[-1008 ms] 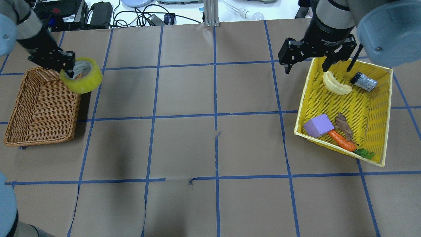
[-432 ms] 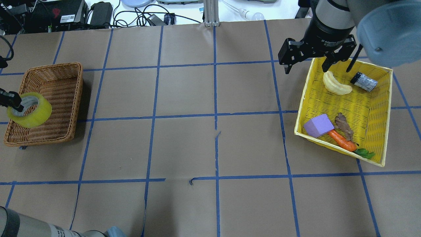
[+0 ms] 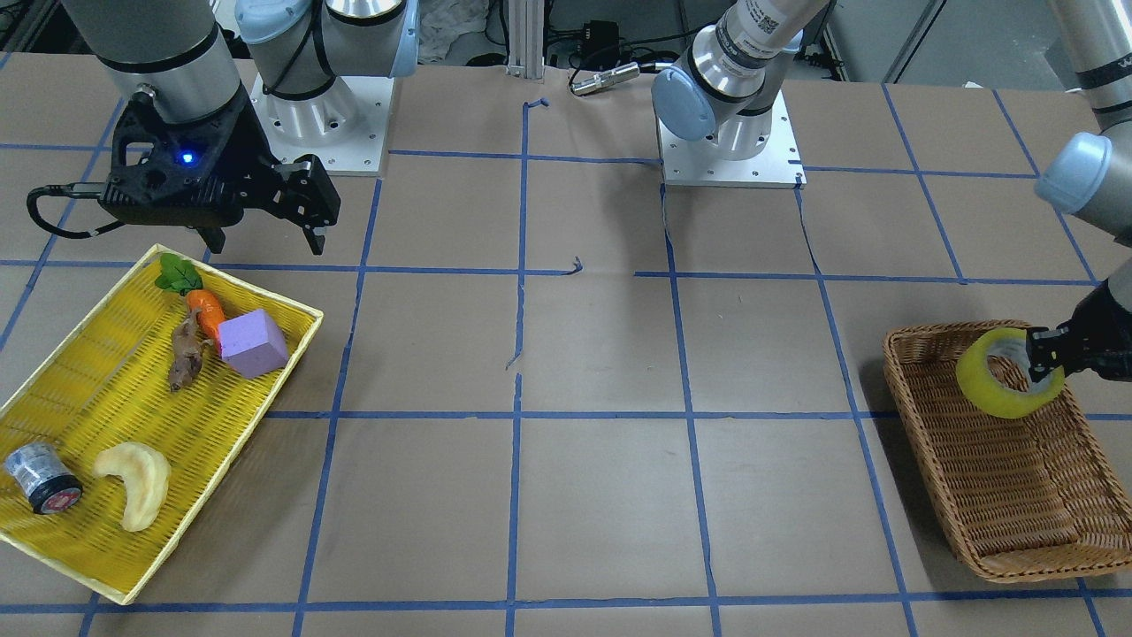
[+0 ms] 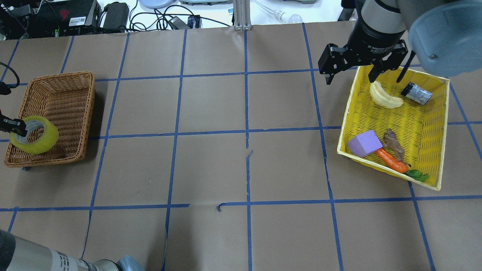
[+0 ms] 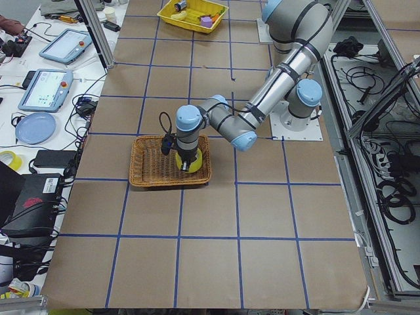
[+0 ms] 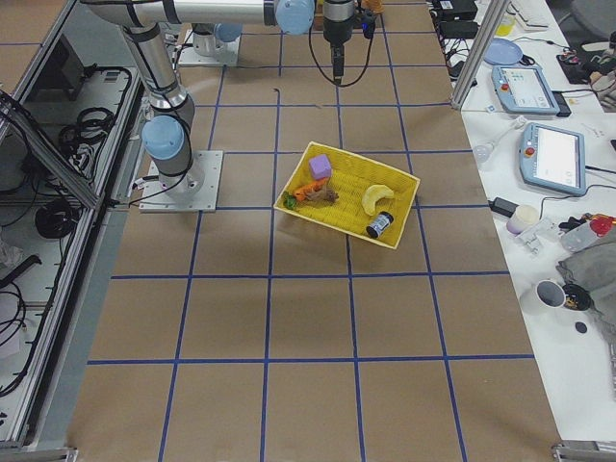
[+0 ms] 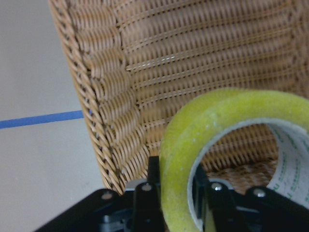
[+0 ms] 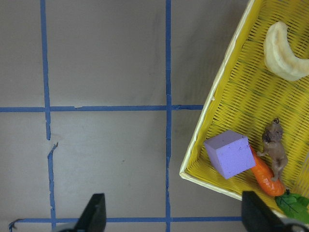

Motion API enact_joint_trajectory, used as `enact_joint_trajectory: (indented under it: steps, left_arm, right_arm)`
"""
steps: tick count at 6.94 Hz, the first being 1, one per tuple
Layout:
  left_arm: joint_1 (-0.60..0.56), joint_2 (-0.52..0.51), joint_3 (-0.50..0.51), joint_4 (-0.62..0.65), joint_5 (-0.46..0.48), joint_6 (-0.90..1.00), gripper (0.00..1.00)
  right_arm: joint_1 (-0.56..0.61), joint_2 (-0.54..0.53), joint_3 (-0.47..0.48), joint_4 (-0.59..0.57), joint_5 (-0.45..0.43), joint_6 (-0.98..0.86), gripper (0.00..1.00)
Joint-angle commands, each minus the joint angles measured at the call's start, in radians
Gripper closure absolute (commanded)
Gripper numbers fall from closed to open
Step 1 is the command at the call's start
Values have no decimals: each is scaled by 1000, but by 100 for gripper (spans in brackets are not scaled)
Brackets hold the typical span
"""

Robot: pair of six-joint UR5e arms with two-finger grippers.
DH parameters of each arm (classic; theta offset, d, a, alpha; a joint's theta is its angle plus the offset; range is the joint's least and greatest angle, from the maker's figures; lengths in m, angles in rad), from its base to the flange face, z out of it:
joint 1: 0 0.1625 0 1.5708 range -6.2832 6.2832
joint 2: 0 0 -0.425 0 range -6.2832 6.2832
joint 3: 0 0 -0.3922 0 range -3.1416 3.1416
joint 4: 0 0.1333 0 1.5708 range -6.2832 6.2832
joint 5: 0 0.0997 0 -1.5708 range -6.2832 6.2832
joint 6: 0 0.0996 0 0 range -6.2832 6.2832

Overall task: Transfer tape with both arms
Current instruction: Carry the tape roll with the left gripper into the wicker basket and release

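The yellow tape roll (image 4: 34, 136) hangs over the near end of the brown wicker basket (image 4: 56, 75) at the table's left. My left gripper (image 4: 15, 127) is shut on the roll's wall, one finger inside the core and one outside. The left wrist view shows the roll (image 7: 217, 116) clamped between the fingers, with the wicker basket (image 7: 111, 121) behind it. The front view shows the tape (image 3: 995, 380) tilted above the basket floor. I cannot tell whether it touches the basket floor. My right gripper (image 4: 351, 77) is open and empty, above the far left corner of the yellow basket (image 4: 348, 109).
The yellow basket holds a pale banana-like piece (image 4: 384, 97), a black-capped jar (image 4: 416, 93), a purple block (image 4: 363, 143), a carrot (image 4: 391, 161) and a brown figure (image 4: 393, 145). Cables and devices lie beyond the table's far edge.
My left gripper carried the tape from the wicker basket's far right corner to over its near left part. It sank slightly in the last half second. The right arm has not moved.
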Motion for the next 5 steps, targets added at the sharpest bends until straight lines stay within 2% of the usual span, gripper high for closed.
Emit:
enact_joint_trajectory:
  steps: [1, 2, 3, 5]
  left_arm:
    - [-10, -29, -2, 53, -52, -80, 93]
    - [-28, -32, -2, 75, -122, -106, 10]
    - [-33, -27, 0, 73, -174, -202, 0]
    - [-98, 9, 27, 53, -143, -223, 0]
  right_arm:
    - [2, 0, 0, 0, 0, 0, 0]
    - [2, 0, 0, 0, 0, 0, 0]
    - [2, 0, 0, 0, 0, 0, 0]
    - [3, 0, 0, 0, 0, 0, 0]
